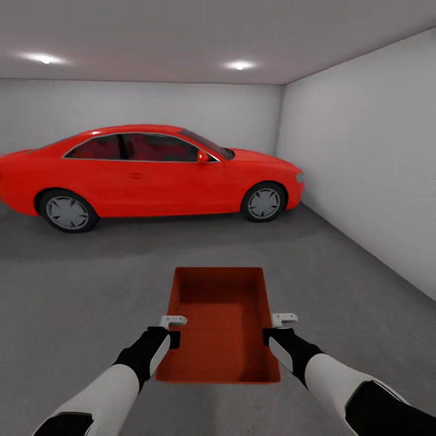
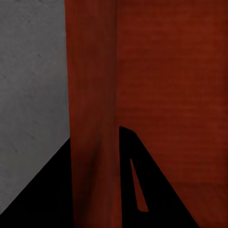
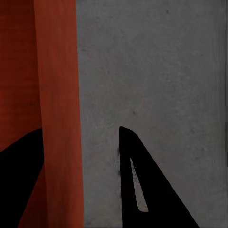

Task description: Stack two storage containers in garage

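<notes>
1 orange-red storage container (image 1: 221, 324) is held low in frame centre, above the grey floor (image 1: 72, 290); its side walls are clamped by the left gripper (image 1: 174, 330) and right gripper (image 1: 274, 327). Red car (image 1: 145, 175) is parked beyond, mid-left.

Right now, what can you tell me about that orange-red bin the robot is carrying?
The storage container is an orange-red rectangular bin, plastic by its look, with plain walls, a flat bottom and no lid; it looks empty. It sits level, long axis pointing away toward the red car, above the grey concrete floor. The left gripper and right gripper each straddle a long side wall with their jaws, one finger inside, one outside.
</notes>
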Available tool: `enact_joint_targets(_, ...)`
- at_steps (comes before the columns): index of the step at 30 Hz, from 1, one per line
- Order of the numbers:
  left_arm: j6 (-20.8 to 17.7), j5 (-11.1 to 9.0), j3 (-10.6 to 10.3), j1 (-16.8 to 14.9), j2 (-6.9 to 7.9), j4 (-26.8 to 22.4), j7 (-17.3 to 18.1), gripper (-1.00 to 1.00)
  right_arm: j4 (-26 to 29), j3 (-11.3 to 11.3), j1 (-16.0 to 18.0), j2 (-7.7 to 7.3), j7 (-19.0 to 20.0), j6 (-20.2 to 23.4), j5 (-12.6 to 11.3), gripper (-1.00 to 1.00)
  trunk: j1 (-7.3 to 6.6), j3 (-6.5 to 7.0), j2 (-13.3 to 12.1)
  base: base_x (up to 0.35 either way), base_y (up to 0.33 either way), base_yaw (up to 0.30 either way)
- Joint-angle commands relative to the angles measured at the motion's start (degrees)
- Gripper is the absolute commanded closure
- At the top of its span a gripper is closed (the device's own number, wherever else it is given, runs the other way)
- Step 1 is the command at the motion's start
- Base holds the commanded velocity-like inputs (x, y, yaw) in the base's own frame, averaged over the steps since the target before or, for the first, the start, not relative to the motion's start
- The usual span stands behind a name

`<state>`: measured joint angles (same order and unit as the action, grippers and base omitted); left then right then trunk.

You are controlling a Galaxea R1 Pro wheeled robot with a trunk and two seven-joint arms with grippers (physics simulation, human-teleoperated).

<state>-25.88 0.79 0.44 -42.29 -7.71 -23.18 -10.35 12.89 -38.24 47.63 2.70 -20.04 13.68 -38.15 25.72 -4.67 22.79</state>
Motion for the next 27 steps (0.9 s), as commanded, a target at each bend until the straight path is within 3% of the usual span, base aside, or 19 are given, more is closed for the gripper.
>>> enact_joint_targets(1, -0.3, -0.2, 0.0, 0.0, -0.29, -0.1, -0.3, 1.00, 2.2, 1.1, 0.1, 0.47, -0.3, 0.3, -0.2, 1.00, 0.07, -0.13, 0.1, 0.322, 0.000, -0.245)
enact_joint_targets(27, -0.3, -0.2, 0.0, 0.0, -0.29, -0.1, -0.3, 1.00, 2.2, 1.1, 0.1, 0.40, -0.3, 0.3, -0.2, 1.00, 0.07, -0.13, 0.1, 0.322, 0.000, -0.245)
